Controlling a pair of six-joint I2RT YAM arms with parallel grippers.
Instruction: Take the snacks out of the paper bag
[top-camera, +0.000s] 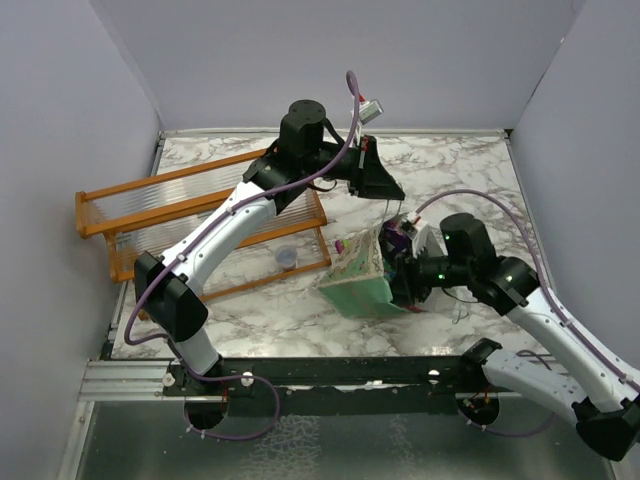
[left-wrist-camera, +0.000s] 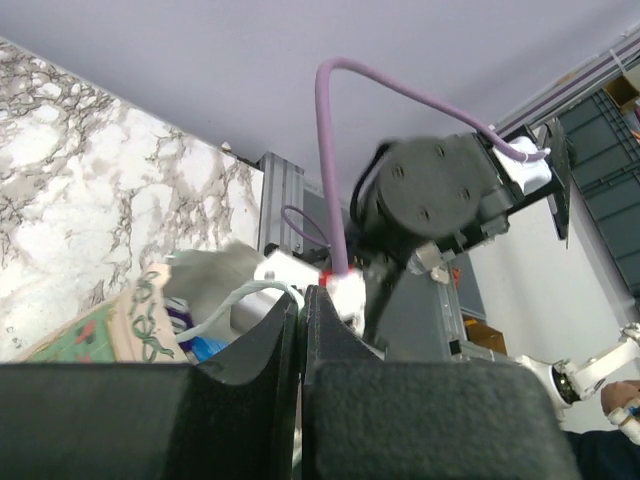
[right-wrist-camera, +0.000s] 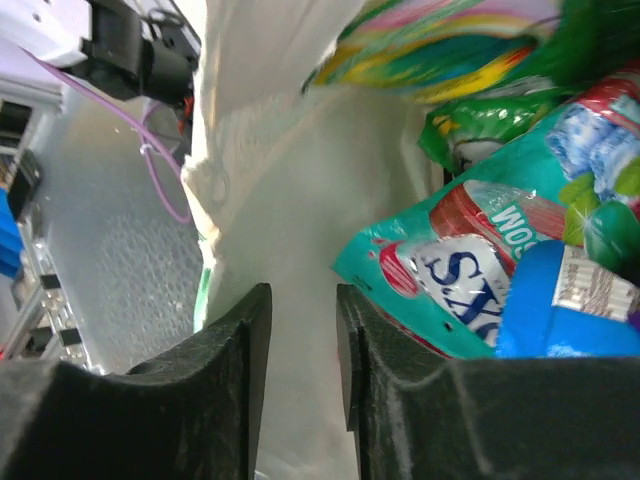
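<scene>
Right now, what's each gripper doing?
Left gripper: shut on the string handle of the paper bag.
Right gripper: jaws narrowly apart inside the bag; grip cannot be told.

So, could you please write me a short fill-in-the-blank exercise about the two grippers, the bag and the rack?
1. The left gripper has its jaws ___.
2. The right gripper points into the paper bag, close to a ___ packet with white letters.
3. The rack is ___ in colour.
4. It stands on the ___ side of the top view.

Missing words: shut; teal; orange; left.
</scene>
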